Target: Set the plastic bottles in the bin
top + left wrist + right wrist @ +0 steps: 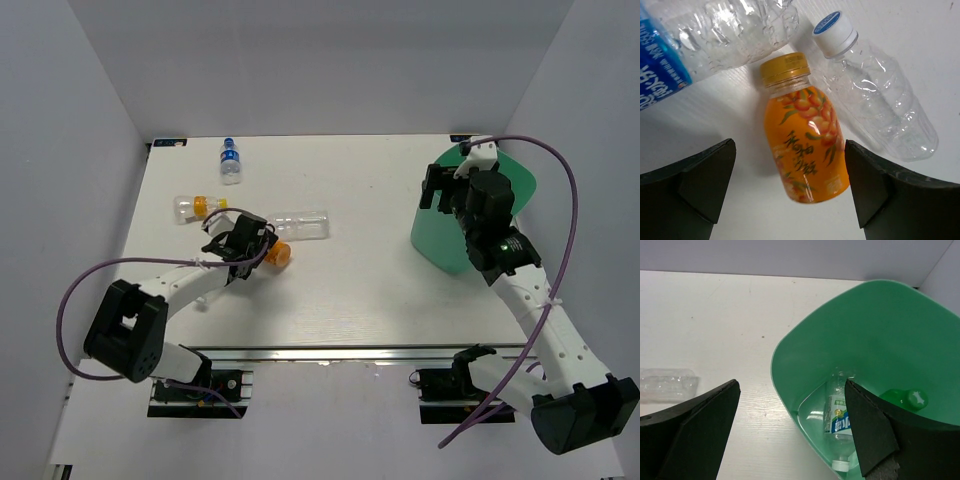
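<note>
The left fingers (700, 180) stand apart, one either side of the orange bottle (807, 150) lying on the white surface (920, 30). Just past its cap lie a plain clear bottle (880, 105) and a blue-labelled bottle (715, 35). To the right, the right fingers (695, 425) hang apart over the green bin (790, 340), which holds a labelled clear bottle (840, 422) and a green bottle (902, 399). Farther back lie an orange-banded bottle (197, 207) and a small blue-capped bottle (231, 162).

You see glossy, crinkled transparent plastic on the plain clear bottle (880, 107), a shiny printed skin on the orange bottle (807, 150), smooth, softly gleaming plastic on the green bin (880, 325), and a matt white table (715, 315).
</note>
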